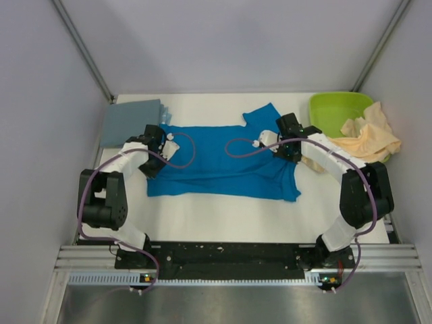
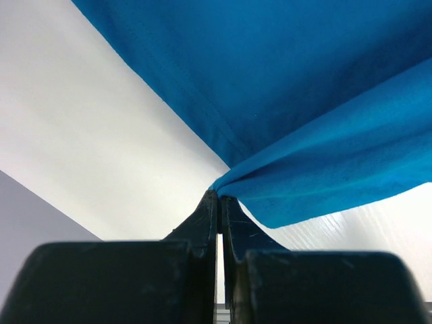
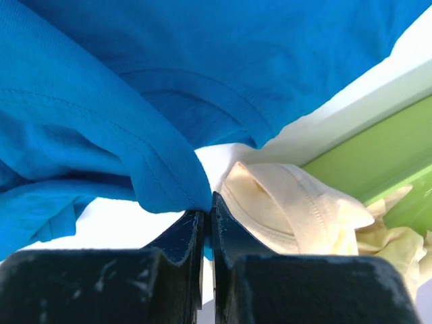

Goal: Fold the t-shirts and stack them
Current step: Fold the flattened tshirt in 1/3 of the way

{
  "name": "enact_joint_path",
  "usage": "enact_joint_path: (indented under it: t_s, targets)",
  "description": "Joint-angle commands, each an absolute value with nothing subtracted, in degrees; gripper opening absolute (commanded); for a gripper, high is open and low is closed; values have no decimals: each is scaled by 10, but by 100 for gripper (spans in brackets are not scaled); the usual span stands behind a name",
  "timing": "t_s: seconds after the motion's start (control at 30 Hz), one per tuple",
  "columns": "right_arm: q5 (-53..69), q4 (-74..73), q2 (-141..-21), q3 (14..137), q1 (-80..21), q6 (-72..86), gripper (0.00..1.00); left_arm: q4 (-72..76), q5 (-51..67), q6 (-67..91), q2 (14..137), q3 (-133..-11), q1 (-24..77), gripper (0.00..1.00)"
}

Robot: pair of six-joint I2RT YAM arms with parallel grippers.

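blue t-shirt lies spread across the middle of the table, long axis left-right, one sleeve poking toward the far edge, near hem rumpled at the right. left gripper is pinched closed on a gathered fold of its left edge. right gripper is clamped the same way on a hemmed fold at the right end. reads as a two-point hold so the shirt can be tensioned and turned over in one fold; no fold made yet. grey-blue folded shirts sit far-left, just beside the blue one, likely the stack target. cream shirt spills crumpled out of the green tub far-right, just beside the right pinch, so snag risk there
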State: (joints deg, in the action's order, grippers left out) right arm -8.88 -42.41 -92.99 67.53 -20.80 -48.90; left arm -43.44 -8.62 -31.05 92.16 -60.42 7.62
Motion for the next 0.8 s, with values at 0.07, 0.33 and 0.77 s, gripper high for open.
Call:
enact_joint_path:
  t_s: [0.07, 0.33, 0.77]
  targets:
    - [-71, -398, -969, 721, -204, -504, 0, -420, -88, -292, 935, -628, 63, 0]
    - [-91, -371, -1011, 758, -200, -500, 4, -382, -99, -295, 941, -642, 62, 8]
    - [-196, -382, -1056, 933, -178, -168, 55, -363, -98, -287, 938, -796, -42, 46]
